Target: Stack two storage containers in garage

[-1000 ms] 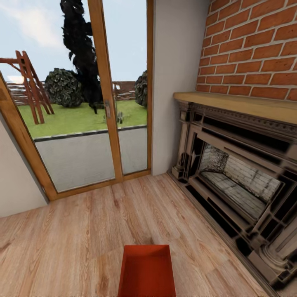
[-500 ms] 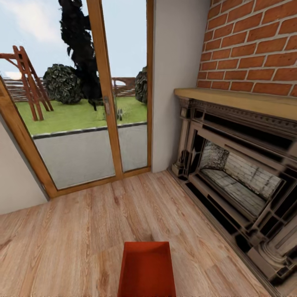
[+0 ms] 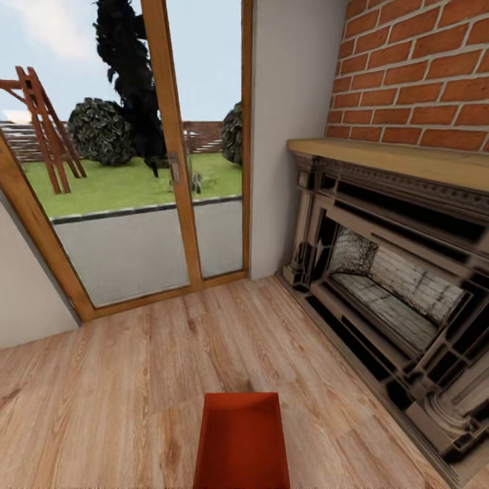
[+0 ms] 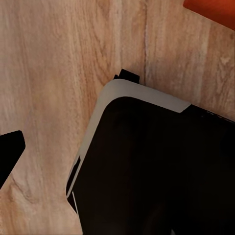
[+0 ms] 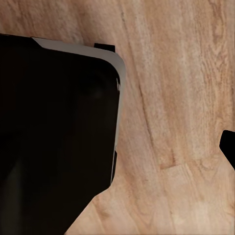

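One orange-red storage container [image 3: 241,441] sits low in the middle of the head view, open top up, its near end cut off by the frame edge. Its corner [image 4: 213,10] shows in the left wrist view over the light wood plank floor [image 3: 122,380] of the living room. The second container is out of view. A single dark tip [image 4: 10,152] pokes in at the edge of the left wrist view, and a similar dark tip [image 5: 227,147] shows in the right wrist view. Neither tells me how the jaws stand, or whether anything grips the container.
A dark carved fireplace [image 3: 394,292] with a wooden mantel runs along the right under a red brick wall [image 3: 421,68]. Ahead is a wood-framed glass door [image 3: 136,204] to a garden. My black, grey-edged base [image 4: 156,171] [image 5: 54,132] shows over the planks in both wrist views.
The whole head view has shifted slightly, so the camera has moved. The door and fireplace slid a little in the frame. The container keeps almost the same spot at the bottom centre.
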`<state>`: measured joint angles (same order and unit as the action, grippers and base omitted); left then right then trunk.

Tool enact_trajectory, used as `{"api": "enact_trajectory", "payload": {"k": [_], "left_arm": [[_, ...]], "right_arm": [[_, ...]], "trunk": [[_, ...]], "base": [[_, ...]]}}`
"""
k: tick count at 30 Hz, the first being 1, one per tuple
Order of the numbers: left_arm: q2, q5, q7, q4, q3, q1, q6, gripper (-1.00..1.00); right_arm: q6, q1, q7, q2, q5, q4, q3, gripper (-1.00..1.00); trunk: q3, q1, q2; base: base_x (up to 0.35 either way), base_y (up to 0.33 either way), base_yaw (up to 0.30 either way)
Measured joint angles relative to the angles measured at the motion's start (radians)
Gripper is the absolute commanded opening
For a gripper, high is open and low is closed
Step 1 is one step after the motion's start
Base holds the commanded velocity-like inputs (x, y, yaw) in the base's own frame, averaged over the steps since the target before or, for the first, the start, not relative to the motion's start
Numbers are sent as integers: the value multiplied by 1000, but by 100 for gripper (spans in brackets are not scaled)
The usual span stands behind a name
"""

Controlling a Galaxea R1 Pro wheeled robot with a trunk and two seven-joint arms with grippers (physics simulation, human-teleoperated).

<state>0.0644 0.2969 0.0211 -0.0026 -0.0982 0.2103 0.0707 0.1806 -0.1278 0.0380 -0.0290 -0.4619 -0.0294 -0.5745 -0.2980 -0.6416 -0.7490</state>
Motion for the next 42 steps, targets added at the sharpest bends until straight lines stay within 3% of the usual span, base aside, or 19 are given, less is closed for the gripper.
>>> {"api": "enact_trajectory", "payload": {"k": [42], "left_arm": [[-4, 0, 1, 0, 0, 0, -2, 100]], "right_arm": [[-1, 0, 0, -1, 0, 0, 0, 100]], "trunk": [[-67, 0, 0]], "base": [[0, 0, 0]]}}
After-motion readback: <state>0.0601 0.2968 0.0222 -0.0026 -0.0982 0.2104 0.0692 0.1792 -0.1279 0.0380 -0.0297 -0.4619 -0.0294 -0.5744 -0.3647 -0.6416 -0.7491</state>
